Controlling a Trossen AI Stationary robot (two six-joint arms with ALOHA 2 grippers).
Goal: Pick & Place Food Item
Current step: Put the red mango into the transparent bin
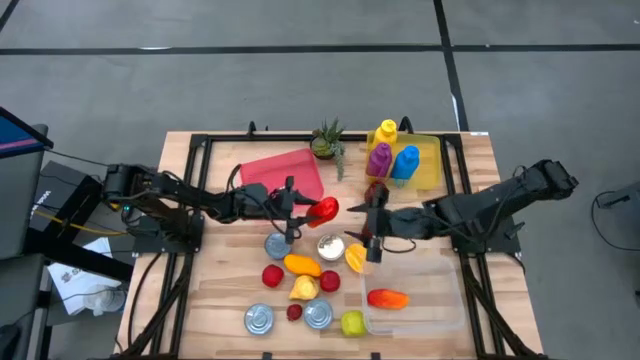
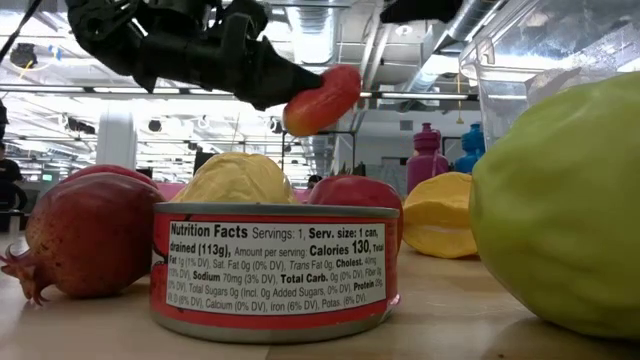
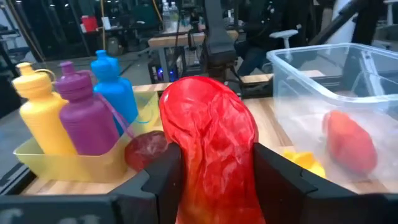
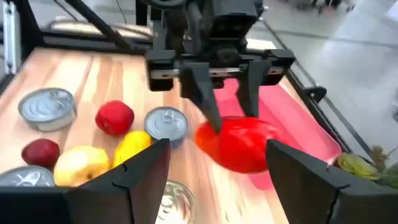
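A red pepper [image 1: 325, 209] was pinched between the fingers of the left gripper [image 1: 313, 210] and was held in the air above the wooden table [image 1: 220, 300], just beside the pink board [image 1: 285, 172] and over the scattered cans and fruit. The right gripper [image 1: 362, 237] was positioned close opposite it near the table's middle, its fingers [image 4: 134, 171] spread with nothing between them. A clear bin [image 1: 430, 295] holding an orange-red vegetable [image 1: 388, 298] was seen on the right side of the table.

A grey floor [image 1: 300, 80] crossed by dark lines surrounded the wooden table [image 1: 225, 290]. Beyond it, ceiling pipes and strip lights [image 2: 60, 75] hung overhead, and a white office chair [image 3: 287, 38] stood behind.
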